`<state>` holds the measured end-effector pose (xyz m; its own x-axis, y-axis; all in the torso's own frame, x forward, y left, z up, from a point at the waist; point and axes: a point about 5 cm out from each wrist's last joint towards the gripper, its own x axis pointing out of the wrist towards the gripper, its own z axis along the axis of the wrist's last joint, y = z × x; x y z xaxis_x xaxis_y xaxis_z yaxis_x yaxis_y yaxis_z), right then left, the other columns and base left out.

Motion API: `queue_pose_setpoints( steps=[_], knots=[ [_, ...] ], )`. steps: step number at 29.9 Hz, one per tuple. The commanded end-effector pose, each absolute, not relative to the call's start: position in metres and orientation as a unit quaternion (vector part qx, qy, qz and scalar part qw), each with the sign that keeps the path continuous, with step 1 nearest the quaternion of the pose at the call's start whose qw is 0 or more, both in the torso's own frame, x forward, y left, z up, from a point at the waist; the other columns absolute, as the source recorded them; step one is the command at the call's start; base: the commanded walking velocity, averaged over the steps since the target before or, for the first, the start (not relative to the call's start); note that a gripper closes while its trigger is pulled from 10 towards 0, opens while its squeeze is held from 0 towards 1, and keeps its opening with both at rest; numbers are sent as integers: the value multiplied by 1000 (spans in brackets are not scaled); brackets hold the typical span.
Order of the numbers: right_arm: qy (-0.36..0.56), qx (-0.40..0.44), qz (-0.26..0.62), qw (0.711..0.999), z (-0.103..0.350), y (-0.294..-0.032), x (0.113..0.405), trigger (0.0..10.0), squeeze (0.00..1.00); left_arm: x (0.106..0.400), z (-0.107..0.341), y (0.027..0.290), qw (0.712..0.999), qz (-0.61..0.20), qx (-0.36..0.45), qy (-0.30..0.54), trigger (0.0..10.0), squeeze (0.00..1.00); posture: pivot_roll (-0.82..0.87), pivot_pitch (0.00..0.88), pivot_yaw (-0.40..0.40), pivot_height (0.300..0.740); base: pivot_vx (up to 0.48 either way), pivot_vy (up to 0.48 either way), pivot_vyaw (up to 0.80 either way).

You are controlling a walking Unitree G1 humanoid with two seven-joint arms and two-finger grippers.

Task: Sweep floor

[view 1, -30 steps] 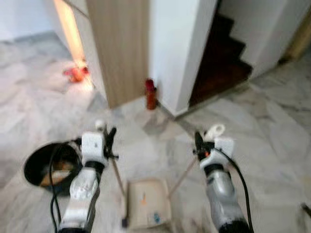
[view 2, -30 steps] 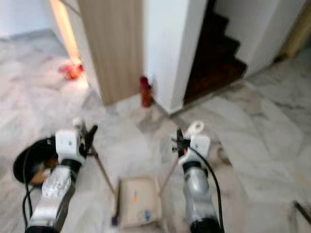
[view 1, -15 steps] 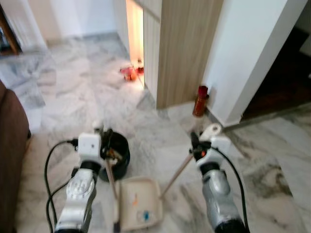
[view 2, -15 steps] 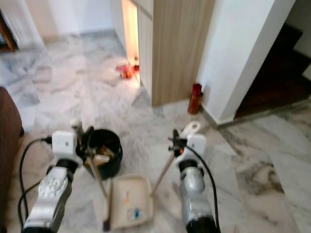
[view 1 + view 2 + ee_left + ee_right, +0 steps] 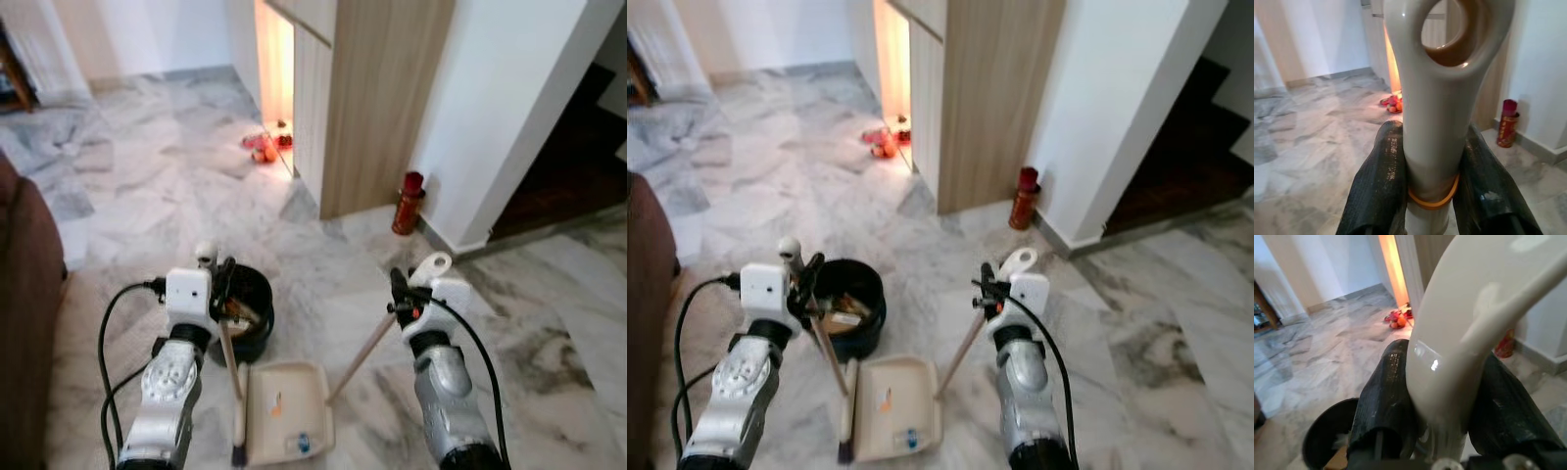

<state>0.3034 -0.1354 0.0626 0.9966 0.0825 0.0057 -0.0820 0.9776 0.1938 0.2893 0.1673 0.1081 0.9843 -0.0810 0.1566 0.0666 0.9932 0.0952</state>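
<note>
Both grippers clamped on handle tops: left gripper [image 5: 221,286] on broom [image 5: 233,387], right gripper [image 5: 400,296] on dustpan [image 5: 284,411]. Light, stiff, slick plastic; grip high.

Stood on the floor [image 5: 127,196] just ahead of the robot: dustpan [image 5: 287,421], with bin [image 5: 247,315] just behind it and to its left. Lay along the dustpan's left edge: broom head [image 5: 238,431], its handle [image 5: 228,354] rising to the left gripper [image 5: 220,284], in front of the bin. Ran from the dustpan's right side up to the right gripper [image 5: 400,294]: dustpan handle [image 5: 361,354]. Farther back, stood a wooden partition [image 5: 377,98] with a canister [image 5: 408,204] at its right foot, against a wall [image 5: 500,108]. Lay behind the partition's left edge: small objects [image 5: 265,149]. Opened at far right: stairway [image 5: 573,166]. Sat at far left: sofa [image 5: 24,313].
</note>
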Motion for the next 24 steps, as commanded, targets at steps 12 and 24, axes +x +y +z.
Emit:
queue_pose_setpoints(
  steps=[12, 24],
  knots=[
    [-18, 111, 46, 993, 72, -133, 308, 10000, 0, 290, 117, 164, 993, -41, 46, -105, 10000, 0, 148, 20, -3, 740, 0, 0, 199],
    [-16, 108, 47, 993, 72, -133, 308, 10000, 0, 289, 116, 165, 993, -40, 47, -103, 10000, 0, 146, 21, -4, 740, 0, 0, 533]
  ],
)
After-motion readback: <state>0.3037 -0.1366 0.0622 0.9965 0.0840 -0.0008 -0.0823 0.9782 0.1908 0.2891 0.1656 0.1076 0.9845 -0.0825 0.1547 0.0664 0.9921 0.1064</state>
